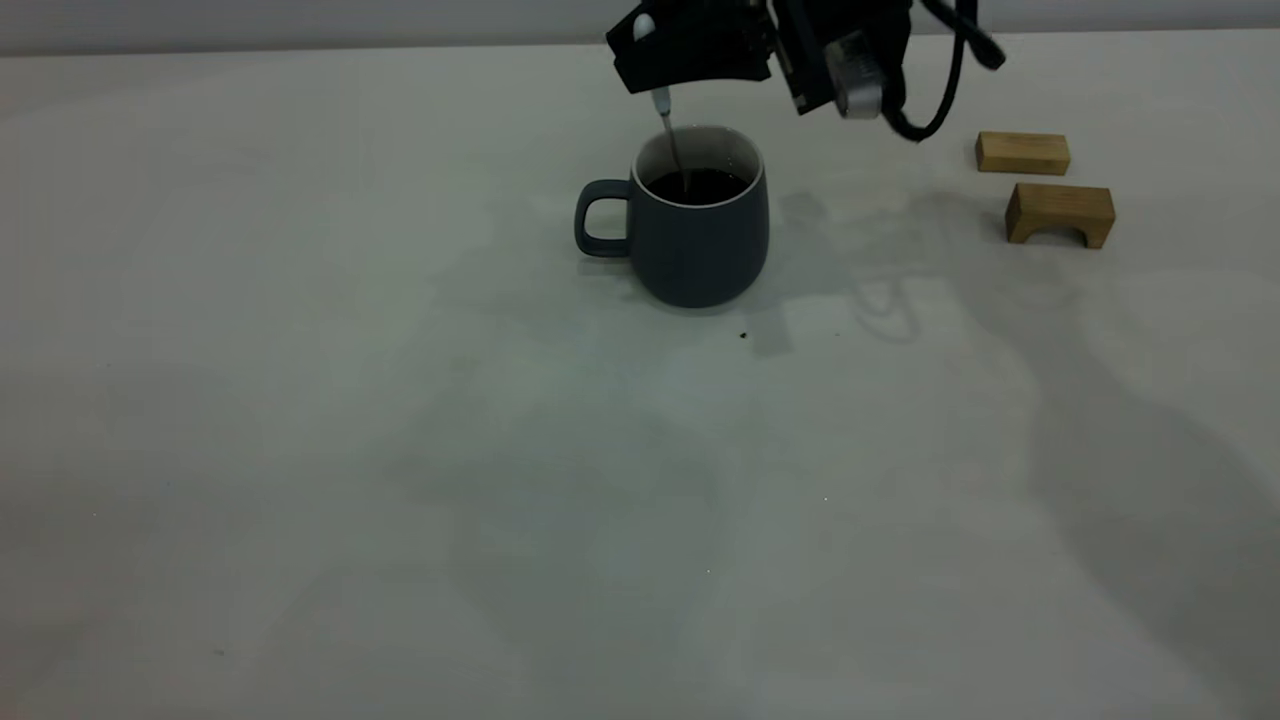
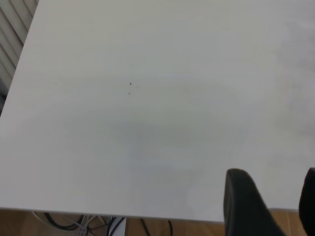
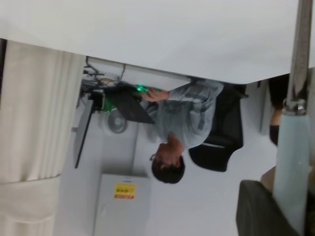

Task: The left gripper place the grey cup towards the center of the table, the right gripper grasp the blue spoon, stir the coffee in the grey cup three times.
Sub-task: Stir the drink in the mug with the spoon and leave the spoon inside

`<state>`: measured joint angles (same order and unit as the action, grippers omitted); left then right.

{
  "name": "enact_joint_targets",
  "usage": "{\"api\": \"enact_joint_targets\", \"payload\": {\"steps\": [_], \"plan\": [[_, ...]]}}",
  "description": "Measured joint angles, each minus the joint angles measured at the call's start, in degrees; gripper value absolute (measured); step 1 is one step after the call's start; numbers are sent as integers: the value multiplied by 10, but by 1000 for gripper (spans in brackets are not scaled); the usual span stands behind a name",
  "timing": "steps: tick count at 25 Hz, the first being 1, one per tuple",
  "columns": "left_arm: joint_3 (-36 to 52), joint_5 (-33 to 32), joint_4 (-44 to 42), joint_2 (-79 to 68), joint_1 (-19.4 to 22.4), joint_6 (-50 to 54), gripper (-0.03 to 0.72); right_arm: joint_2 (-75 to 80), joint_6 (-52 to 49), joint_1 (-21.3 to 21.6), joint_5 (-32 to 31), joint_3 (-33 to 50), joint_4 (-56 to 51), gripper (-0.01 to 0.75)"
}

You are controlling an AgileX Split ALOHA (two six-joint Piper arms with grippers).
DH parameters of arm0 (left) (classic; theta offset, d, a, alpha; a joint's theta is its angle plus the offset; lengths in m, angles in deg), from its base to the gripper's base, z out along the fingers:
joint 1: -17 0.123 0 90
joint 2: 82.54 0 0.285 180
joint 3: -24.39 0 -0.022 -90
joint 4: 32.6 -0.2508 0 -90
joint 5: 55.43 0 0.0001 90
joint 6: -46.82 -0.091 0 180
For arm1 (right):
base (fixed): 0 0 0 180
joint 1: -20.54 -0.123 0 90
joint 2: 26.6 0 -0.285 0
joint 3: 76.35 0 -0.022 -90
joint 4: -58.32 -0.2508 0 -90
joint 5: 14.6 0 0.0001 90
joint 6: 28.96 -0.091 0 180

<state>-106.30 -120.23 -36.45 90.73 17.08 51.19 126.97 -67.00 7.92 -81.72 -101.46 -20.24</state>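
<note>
Slate-grey, the grey cup [image 1: 700, 215] stands upright near the middle of the table [image 1: 400, 450], its handle pointing toward my left arm's side, directly beneath my right gripper [image 1: 665, 75]. That gripper is clamped on the blue spoon [image 1: 668, 125], whose long axis runs nearly vertical, pale handle up, metal neck slanting down into the coffee [image 1: 698, 185]. My left gripper [image 2: 268, 206], open and empty, hangs well apart over bare tabletop.

Ext cam front-high; wrists over table [image 1: 400, 500].
</note>
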Motion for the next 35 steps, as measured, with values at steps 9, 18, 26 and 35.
{"api": "enact_joint_targets", "payload": {"steps": [9,18,26,35], "plan": [[0,0,0,0,0,0,351,41,44,1,3,-62,14,134],[0,0,0,0,0,0,351,43,-60,37,1,-77,95,133],[0,0,0,0,0,0,351,44,-113,17,1,-78,26,133],[0,0,0,0,0,0,351,54,18,6,12,-79,11,132]]}}
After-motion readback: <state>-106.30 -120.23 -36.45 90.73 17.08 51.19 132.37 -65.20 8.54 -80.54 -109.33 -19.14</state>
